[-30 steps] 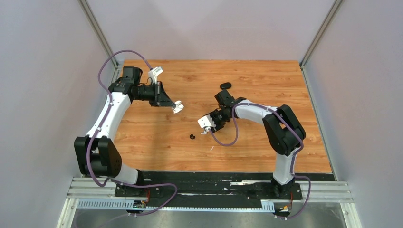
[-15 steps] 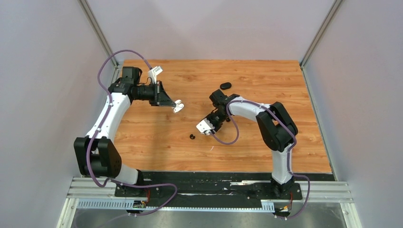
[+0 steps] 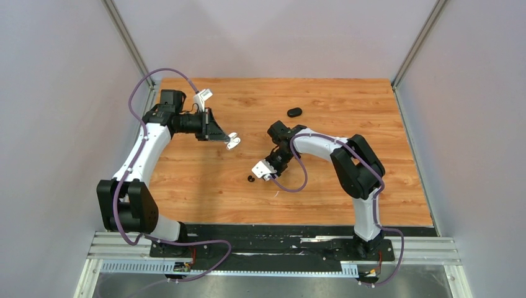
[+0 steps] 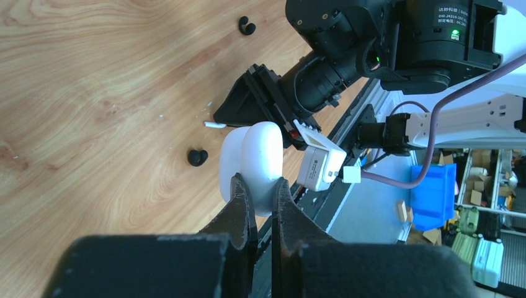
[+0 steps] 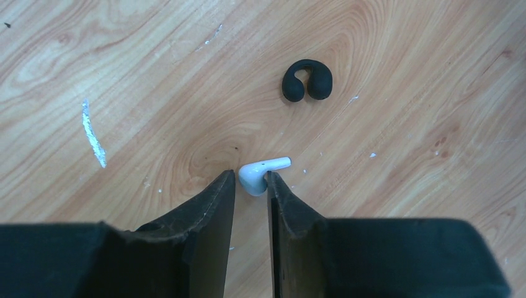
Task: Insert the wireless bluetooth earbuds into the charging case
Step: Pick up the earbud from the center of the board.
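Table carries the white earbud, its head between the right gripper's narrowly parted fingers; whether they pinch it I cannot tell. That arm's motor label shows "DAM". Left gripper clamps the white charging case, well apart from the white earbud. Black earbud lies near it.

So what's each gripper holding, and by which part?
Left gripper clamps the white charging case by its near end. Right gripper straddles the head of the white earbud; grip unclear.
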You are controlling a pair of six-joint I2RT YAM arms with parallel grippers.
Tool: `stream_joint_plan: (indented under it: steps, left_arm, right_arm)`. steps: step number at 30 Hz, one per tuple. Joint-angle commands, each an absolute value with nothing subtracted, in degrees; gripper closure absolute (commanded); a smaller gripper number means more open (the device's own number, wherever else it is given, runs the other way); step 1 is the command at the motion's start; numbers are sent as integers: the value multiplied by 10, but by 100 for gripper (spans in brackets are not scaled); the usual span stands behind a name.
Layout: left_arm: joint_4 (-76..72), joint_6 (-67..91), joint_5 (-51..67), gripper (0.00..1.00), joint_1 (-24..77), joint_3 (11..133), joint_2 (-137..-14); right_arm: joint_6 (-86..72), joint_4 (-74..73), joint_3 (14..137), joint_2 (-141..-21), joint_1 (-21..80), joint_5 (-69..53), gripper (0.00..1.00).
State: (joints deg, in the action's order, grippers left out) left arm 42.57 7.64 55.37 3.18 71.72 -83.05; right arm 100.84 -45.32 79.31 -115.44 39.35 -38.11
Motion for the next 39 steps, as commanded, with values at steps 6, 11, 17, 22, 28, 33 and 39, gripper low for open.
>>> stream_joint_plan:
  steps: [6,11,17,22,28,33,39]
  left_arm:
    - [399,92,571,100,27,716,-813]
    - [398,94,571,100,27,716,-812]
    - [393,99,573,100,27,714,-812]
    - [393,98,572,100,27,714,-814]
    - [387,70,562,100,28,697,-820]
    - [360,59,558,100,47,688,-848]
    - [313,38,566,100,100,681,-866]
  right_arm:
    - [923,-479,824,-1184,397,-391,75]
    - [892,-473,826,-1192,397,-382,76]
    - [843,-468,824,-1198,397,-369,78]
    - [769,-462,842,-1193,397,-392,100]
    - [615,-528,908,-1125,387,-445,100]
    - [488,-626,965,-1075,367,-531,100]
    - [346,-659,1007,-1055,340,-610,100]
